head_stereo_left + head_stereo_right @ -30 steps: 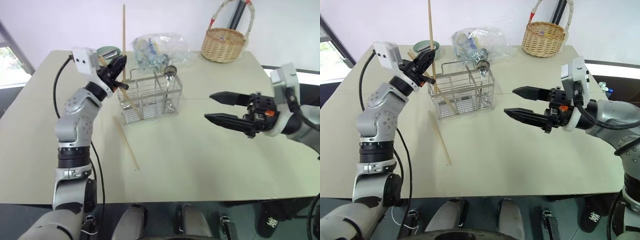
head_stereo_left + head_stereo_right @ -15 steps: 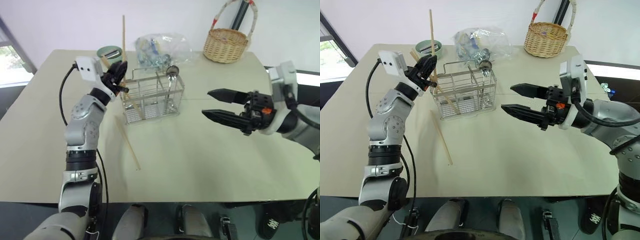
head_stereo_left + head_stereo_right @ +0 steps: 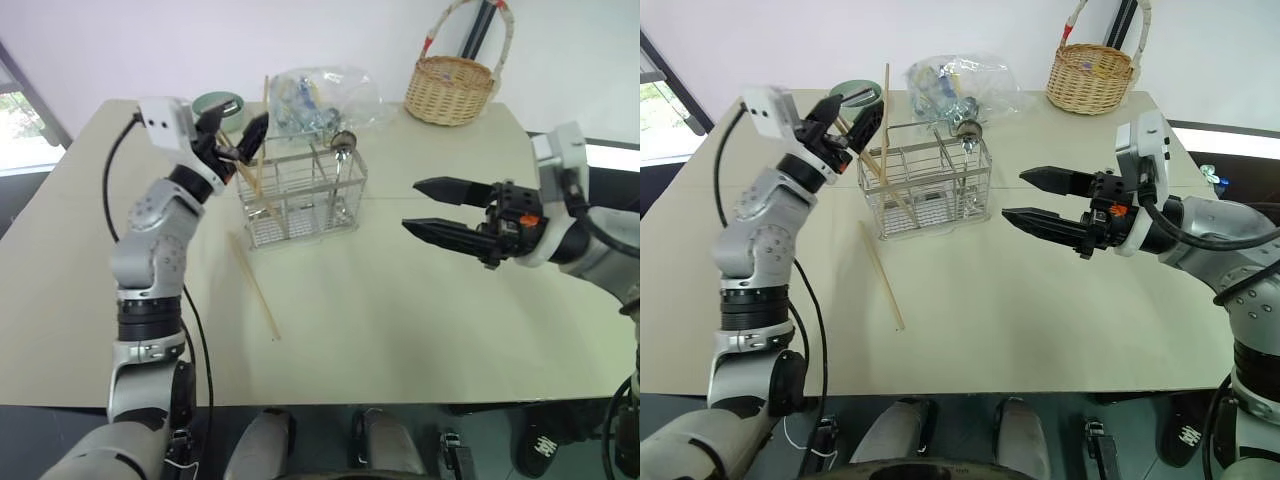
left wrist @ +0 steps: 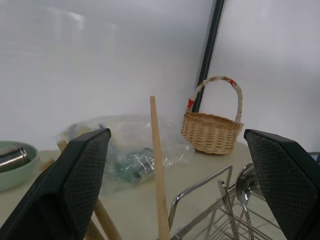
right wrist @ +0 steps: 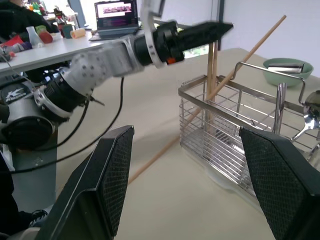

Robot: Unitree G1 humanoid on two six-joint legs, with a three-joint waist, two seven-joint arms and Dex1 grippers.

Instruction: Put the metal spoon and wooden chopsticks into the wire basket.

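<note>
last chopstick (image 3: 254, 287) lies on the counter (image 3: 400, 320) at centre-left, long axis running up-frame toward the wire basket (image 3: 300, 198); left fingers (image 3: 238, 140) nearer, spread, empty; right fingers (image 3: 432, 209) apart.

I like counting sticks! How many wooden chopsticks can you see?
4 wooden chopsticks. One stands upright in the wire basket, two lean slanted in it, and one lies on the table in front of the basket. Another may hide among the wires.
</note>
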